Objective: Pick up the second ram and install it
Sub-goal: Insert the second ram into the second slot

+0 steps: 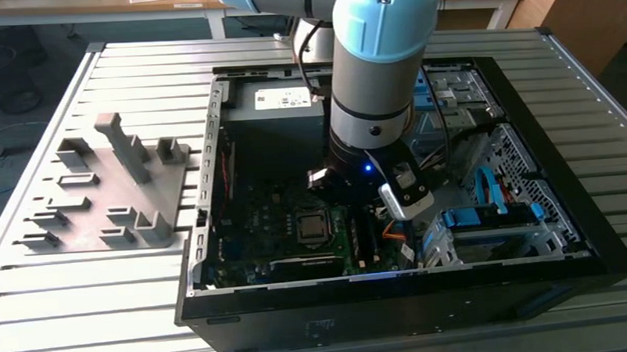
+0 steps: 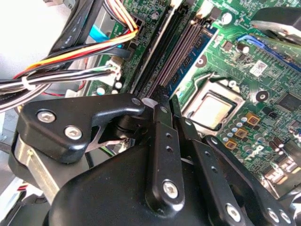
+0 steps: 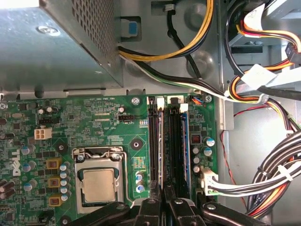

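My gripper [image 3: 164, 205] is low inside the open computer case [image 1: 245, 303], right over the black memory slots [image 3: 175, 141] of the motherboard. Its two black fingers [image 2: 160, 136] stand almost together in both wrist views. Between them the second ram [image 3: 161, 146] shows edge-on as a thin pale strip. It runs along a slot to the white end clip [image 3: 160, 101]. I cannot tell how deep the stick sits in the slot. In the exterior view the arm's wrist [image 1: 370, 143] hides the fingers.
The processor socket [image 3: 98, 184] lies beside the slots. Bundles of coloured cables [image 3: 263, 94] run on the other side. The metal power supply box [image 3: 56, 42] stands beyond the slots. A grey slotted holder block [image 1: 111, 191] sits on the table at the exterior view's left.
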Robot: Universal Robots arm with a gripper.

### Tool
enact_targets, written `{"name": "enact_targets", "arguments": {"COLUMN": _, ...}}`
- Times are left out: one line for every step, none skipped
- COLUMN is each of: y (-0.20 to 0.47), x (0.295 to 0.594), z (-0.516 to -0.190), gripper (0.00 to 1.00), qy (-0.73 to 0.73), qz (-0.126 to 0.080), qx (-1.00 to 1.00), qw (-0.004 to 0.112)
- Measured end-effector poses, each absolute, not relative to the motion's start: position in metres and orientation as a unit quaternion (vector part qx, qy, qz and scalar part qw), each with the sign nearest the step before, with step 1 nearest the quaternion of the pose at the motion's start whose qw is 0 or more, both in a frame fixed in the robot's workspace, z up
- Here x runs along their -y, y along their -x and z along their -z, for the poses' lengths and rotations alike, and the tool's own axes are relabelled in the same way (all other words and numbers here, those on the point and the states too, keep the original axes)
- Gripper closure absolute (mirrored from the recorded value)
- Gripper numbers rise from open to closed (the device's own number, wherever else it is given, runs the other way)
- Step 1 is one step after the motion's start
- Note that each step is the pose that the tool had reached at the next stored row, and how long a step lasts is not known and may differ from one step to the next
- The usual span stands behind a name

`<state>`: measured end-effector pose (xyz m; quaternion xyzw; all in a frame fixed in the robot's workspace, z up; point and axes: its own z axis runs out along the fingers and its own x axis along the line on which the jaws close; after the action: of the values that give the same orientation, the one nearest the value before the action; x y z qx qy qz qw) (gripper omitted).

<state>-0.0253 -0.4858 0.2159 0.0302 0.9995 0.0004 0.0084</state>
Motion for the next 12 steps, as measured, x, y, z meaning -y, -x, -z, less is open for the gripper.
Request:
{"name": "enact_targets", "arguments": {"y": 0.0252, "x": 0.4857, "z": -0.2156, "gripper": 0.86, "qy": -0.03, "qz": -0.001, "qx": -1.0, "qw": 0.008}}
{"name": "enact_targets", "arguments": {"y": 0.0252, "x": 0.4855, "z": -0.2155, "gripper": 0.86, "qy": -0.03, "qz": -0.001, "qx": -1.0, "qw": 0.008}}
{"name": "enact_targets", "arguments": {"y": 0.0251, "x": 0.4852, "z": -0.2154, "gripper": 0.86, "qy": -0.031, "qz": 0.0, "qx": -0.999, "qw": 0.008}}
{"name": "enact_targets", "arguments": {"y": 0.0252, "x": 0.4852, "z": -0.2154, "gripper": 0.86, "qy": -0.031, "qz": 0.0, "qx": -0.999, "qw": 0.008}}
{"name": "enact_targets", "arguments": {"y": 0.0252, "x": 0.4852, "z": -0.2154, "gripper": 0.86, "qy": -0.031, "qz": 0.0, "qx": -0.999, "qw": 0.008}}
{"name": "enact_targets", "arguments": {"y": 0.0252, "x": 0.4852, "z": -0.2155, "gripper": 0.86, "qy": -0.031, "qz": 0.0, "qx": -0.999, "qw": 0.008}}
{"name": "enact_targets", "arguments": {"y": 0.0252, "x": 0.4852, "z": -0.2155, "gripper": 0.86, "qy": -0.031, "qz": 0.0, "qx": -0.999, "qw": 0.008}}
{"name": "enact_targets", "arguments": {"y": 0.0252, "x": 0.4852, "z": -0.2155, "gripper": 0.86, "qy": -0.031, "qz": 0.0, "qx": -0.999, "qw": 0.008}}
{"name": "enact_targets", "arguments": {"y": 0.0252, "x": 0.4852, "z": -0.2154, "gripper": 0.86, "qy": -0.031, "qz": 0.0, "qx": -0.999, "qw": 0.008}}
{"name": "enact_targets", "arguments": {"y": 0.0252, "x": 0.4851, "z": -0.2154, "gripper": 0.86, "qy": -0.031, "qz": 0.0, "qx": -0.999, "qw": 0.008}}
{"name": "enact_targets", "arguments": {"y": 0.0251, "x": 0.4851, "z": -0.2155, "gripper": 0.86, "qy": -0.031, "qz": 0.001, "qx": -0.999, "qw": 0.008}}
{"name": "enact_targets", "arguments": {"y": 0.0251, "x": 0.4852, "z": -0.2157, "gripper": 0.86, "qy": -0.031, "qz": 0.002, "qx": -0.999, "qw": 0.008}}
